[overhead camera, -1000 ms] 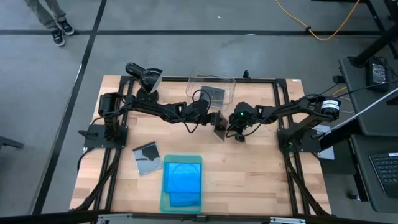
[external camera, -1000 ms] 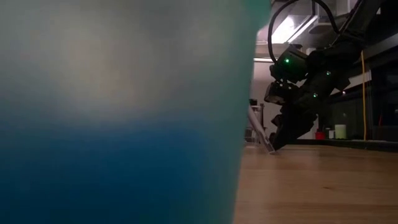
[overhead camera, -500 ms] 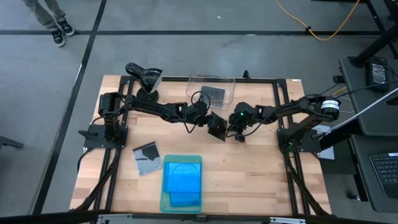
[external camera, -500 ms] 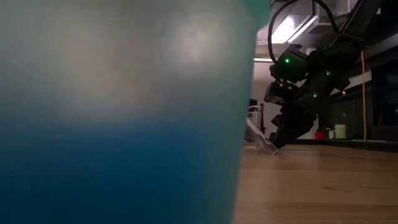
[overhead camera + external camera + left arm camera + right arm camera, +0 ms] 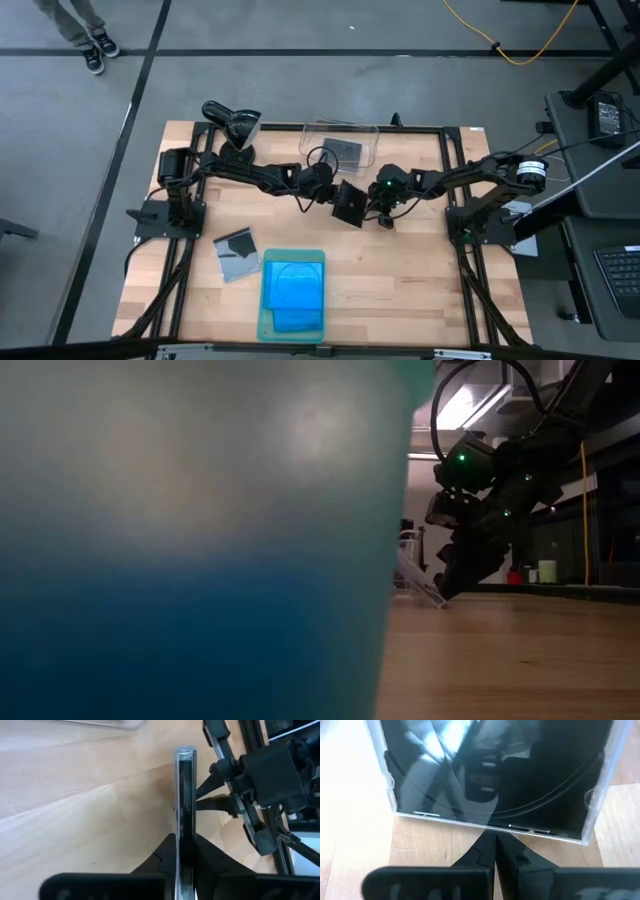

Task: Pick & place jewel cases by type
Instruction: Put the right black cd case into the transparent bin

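Left fingers (image 5: pixel 184 851) pinching one dark jewel case (image 5: pixel 350 203); right fingers (image 5: pixel 496 851) pressed together; three dark cases visible.

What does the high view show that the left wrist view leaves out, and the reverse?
Only the high view: the dark case in the clear bin, a dark jewel case lying flat, and the green tray with blue cases. Only the left wrist view: the held jewel case edge-on, pinched by the left gripper. Both: that case at the table's middle, with the right gripper at its far edge.
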{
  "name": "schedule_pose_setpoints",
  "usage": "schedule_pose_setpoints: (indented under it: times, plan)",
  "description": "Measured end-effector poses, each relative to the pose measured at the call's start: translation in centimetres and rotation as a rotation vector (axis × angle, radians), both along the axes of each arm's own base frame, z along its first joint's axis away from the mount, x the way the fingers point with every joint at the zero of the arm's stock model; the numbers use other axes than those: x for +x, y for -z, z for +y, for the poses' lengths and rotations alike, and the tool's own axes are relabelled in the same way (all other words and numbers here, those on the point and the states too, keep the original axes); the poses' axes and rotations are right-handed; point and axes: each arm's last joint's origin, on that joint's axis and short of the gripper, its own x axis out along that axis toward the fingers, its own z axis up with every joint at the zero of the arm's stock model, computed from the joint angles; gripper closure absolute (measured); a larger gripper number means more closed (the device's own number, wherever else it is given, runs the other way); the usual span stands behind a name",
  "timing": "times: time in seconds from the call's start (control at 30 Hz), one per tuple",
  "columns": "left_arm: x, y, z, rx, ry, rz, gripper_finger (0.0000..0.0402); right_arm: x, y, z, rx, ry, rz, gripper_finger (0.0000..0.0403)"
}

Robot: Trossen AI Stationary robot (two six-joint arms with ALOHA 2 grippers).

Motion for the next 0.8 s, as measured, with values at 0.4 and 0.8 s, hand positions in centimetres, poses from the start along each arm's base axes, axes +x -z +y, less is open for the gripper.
schedule_pose_setpoints:
  times: [0.4, 0.8]
  plan:
    - [-0.7, -1.1, -0.2, 0.034, 0.054, 0.015, 0.0377, -1.6, -1.9, 0.2, -0.099, 0.055, 0.072, 0.0393]
    - [-4.4, -9.5, -1.1, 0.401, 0.106, -0.101, 0.0381, -2.5, -5.0, 0.3, -0.133, 0.074, -0.046, 0.0393]
